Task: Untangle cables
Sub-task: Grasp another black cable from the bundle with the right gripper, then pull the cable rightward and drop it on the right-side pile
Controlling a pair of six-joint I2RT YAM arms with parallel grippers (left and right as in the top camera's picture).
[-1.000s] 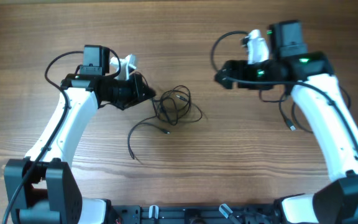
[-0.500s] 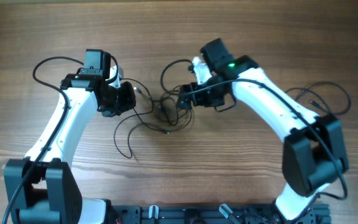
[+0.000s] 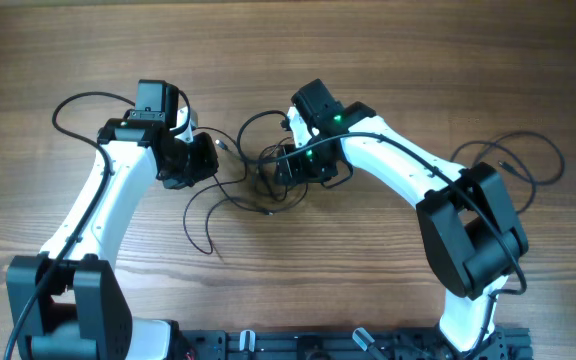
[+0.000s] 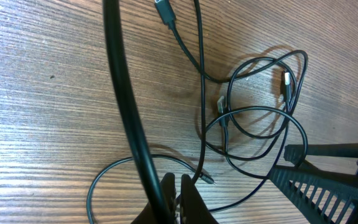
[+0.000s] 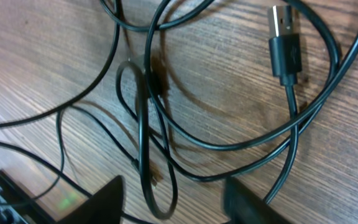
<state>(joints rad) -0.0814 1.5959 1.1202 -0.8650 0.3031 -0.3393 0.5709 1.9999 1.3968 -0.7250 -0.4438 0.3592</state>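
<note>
The cables are thin black cords in a loose tangle at the table's middle, between my two grippers. In the left wrist view the loops show two silver-tipped plugs. My left gripper sits left of the tangle; its jaws are shut, and one thin strand runs down into them. My right gripper is low over the tangle's right side. It is open, its fingers standing on either side of a narrow cable loop. A USB plug lies just beyond.
A separate thin black cord lies in loose loops at the right, behind the right arm. The left arm's own thick cable crosses its wrist view. A trailing strand curls toward the front, left of the tangle. The right gripper's body shows in the left wrist view.
The right arm has swung from the far right to the tangle and has come down onto it. The left gripper drew back left, pulling a strand out, then held still.
</note>
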